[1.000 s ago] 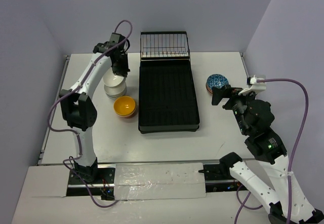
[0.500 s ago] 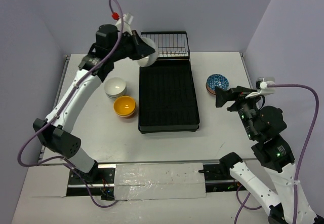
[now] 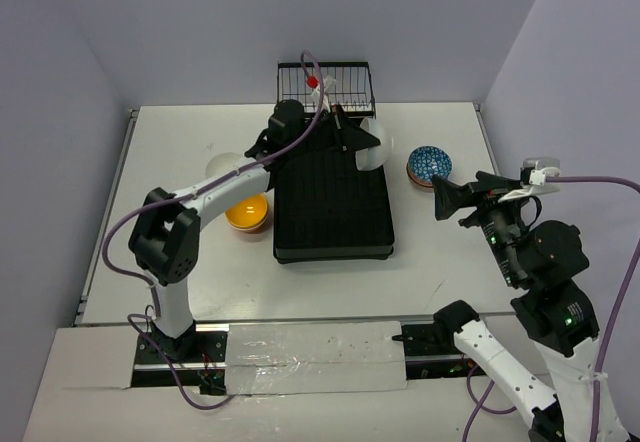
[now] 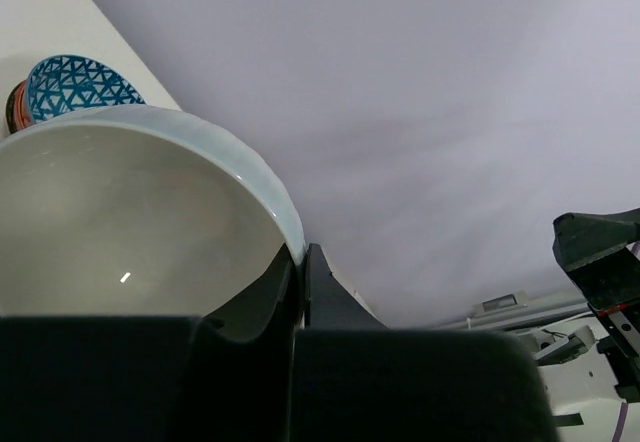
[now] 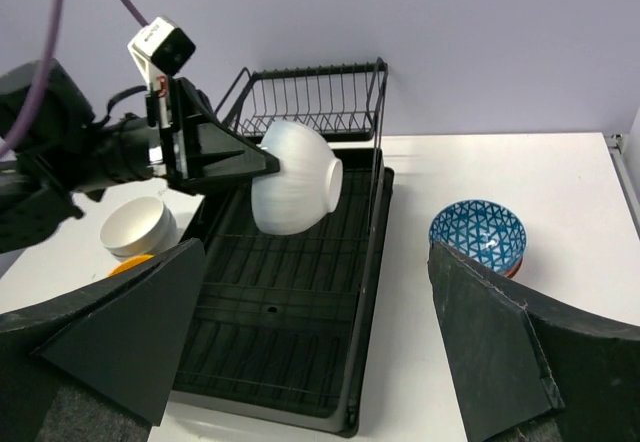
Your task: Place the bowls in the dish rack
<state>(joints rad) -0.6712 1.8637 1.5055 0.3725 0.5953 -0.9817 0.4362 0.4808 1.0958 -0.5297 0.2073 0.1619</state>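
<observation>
Jaws of the left gripper (image 5: 266,163) pinch the white bowl (image 5: 300,194) by its rim; it looks stiff, likely slick and breakable. The right gripper (image 3: 446,200) gapes wide, empty.

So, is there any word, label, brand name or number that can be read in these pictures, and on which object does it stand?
None: no text can be read in any view.
The dish rack, the white bowl held by the left gripper and the blue patterned bowl carry no writing; the blue marks are only a pattern.
The small white box on the left wrist shows no legible label.
</observation>
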